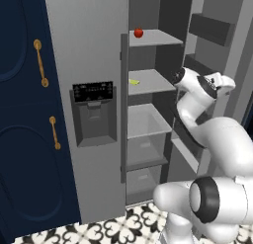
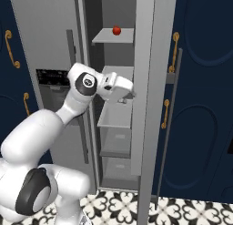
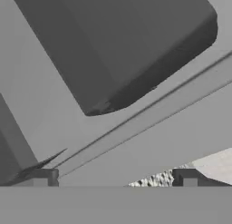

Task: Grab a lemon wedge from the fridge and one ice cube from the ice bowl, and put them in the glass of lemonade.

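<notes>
**Fridge open, lemon wedge not yet picked up**

Left base view: the fridge stands with its right door swung open, showing the shelves inside. The lemon wedge lies on the second shelf from the top, near its left edge, with nothing touching it. A small round red fruit sits on the top shelf above it. The white arm reaches up from the lower right, and its hand is at the height of the wedge's shelf but off to the right, beside the open door's inner bins, well apart from the wedge.

Right base view: the open door is seen edge-on and hides part of the shelves; the wedge cannot be made out here. The red fruit shows on the top shelf. The hand sits just in front of the shelf opening, right by the door's edge.

Hand view: the gripper looks along grey fridge surfaces and a dark boxy bin. Its two finger tips stand wide apart at the bottom with nothing between them, so it is spread and holding nothing.

As a judgement, only the opening of the fridge looks done. Reaching in and taking the wedge is the step in hand; carrying it to the glass, and the whole ice cube part, are left.
</notes>
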Tool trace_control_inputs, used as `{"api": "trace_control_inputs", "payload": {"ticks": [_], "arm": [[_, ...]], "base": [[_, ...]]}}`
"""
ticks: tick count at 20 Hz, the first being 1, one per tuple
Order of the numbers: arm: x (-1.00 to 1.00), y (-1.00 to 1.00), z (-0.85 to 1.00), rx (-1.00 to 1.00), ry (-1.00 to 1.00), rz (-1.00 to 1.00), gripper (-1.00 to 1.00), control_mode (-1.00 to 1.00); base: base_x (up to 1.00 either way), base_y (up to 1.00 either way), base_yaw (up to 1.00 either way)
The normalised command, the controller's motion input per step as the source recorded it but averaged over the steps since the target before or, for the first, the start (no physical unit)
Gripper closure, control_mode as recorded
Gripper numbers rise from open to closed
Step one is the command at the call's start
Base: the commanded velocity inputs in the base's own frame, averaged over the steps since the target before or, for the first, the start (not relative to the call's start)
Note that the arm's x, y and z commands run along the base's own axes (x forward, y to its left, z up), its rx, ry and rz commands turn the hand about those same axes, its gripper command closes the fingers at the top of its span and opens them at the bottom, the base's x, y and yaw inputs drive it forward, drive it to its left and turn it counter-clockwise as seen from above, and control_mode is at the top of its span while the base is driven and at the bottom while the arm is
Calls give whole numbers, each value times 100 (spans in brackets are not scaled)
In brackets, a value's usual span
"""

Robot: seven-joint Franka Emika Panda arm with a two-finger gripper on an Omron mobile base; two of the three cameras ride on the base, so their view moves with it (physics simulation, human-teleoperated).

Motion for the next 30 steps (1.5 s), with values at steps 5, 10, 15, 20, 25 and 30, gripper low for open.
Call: {"api": "trace_control_inputs", "payload": {"ticks": [5,10,15,20,25,30], "arm": [[-38,60,23,31,5,4,-100,-100],[-23,82,-65,44,2,25,-100,-100],[-6,100,-100,44,0,32,-100,-100],[-14,57,-44,31,0,23,-100,-100],[-82,0,41,0,-5,0,-100,-100],[-88,0,20,0,-8,0,-100,-100]], "base": [[0,0,0],[0,0,0],[0,0,0],[0,0,0],[0,0,0],[0,0,0]]}}
